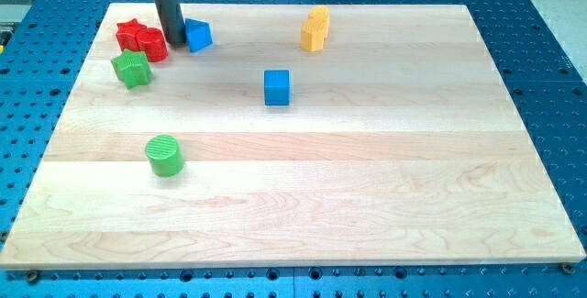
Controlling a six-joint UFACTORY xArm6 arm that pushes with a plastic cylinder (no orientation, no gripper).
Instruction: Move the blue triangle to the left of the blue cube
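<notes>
While the arm is working at the far left of the wooden desk, the rod's tip is resting just at the view's left of the blue triangle, touching it or nearly so; the small gap cannot be judged. This end effector is only a straight dark rod, so it is neither clenched nor released and it is grasping nothing; it can only push.

The blue triangle is lying near the view's top left. The blue cube is standing well apart from it, toward the view's right and lower, near the middle of the board. Just on the other side of the tip, a red star and another red block are sitting close together, with a green star-like block below them. A green cylinder is lying lower on the left, and two yellow blocks are standing at the view's top, right of centre.

The step in hand seems to be the beginning of the push: the tip is placed behind the triangle, on the side away from the cube. The triangle is already left of the cube, but far, so the next move probably calls for a push to the view's right and downward, stopping beside the cube's left face. The push line should be going through the triangle's middle, otherwise the block may be turning and slipping off the tip
</notes>
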